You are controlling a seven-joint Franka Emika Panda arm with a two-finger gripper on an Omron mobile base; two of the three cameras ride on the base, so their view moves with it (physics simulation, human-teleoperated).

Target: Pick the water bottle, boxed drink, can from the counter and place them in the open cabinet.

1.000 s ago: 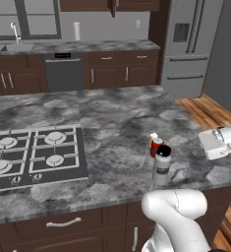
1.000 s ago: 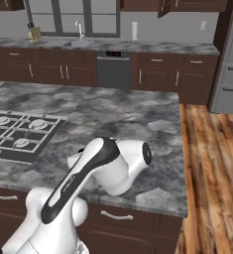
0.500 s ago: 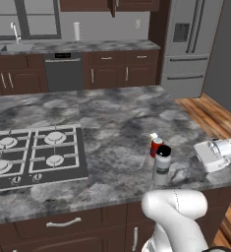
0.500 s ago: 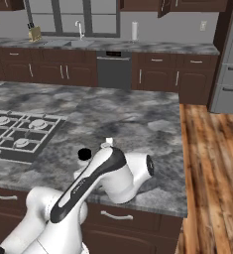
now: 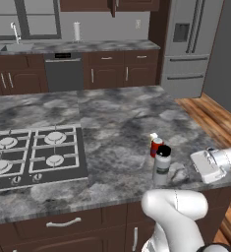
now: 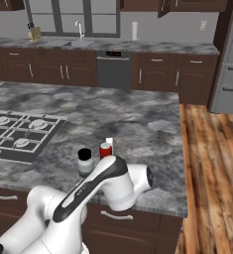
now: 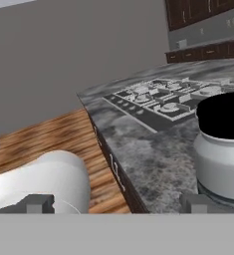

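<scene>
- The water bottle [image 5: 161,165] is stood near the front edge of the counter [image 5: 117,123], right of the cooktop [image 5: 36,155].
- The can [image 5: 156,146] and boxed drink [image 5: 153,137] are set just behind it.
- The gripper [image 7: 116,203] is held spread, nothing gripped, beside the bottle.

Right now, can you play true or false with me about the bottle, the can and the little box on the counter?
1. The water bottle stands upright on the counter. True.
2. The can is blue. False: it is red.
3. The boxed drink is beside the can. True.
4. The gripper is holding the water bottle. False: its fingers are spread and nothing sits between them; the bottle is off to one side in the hand view.
5. The three drinks sit on the cooktop. False: they stand on bare stone near the counter's front edge.
</scene>
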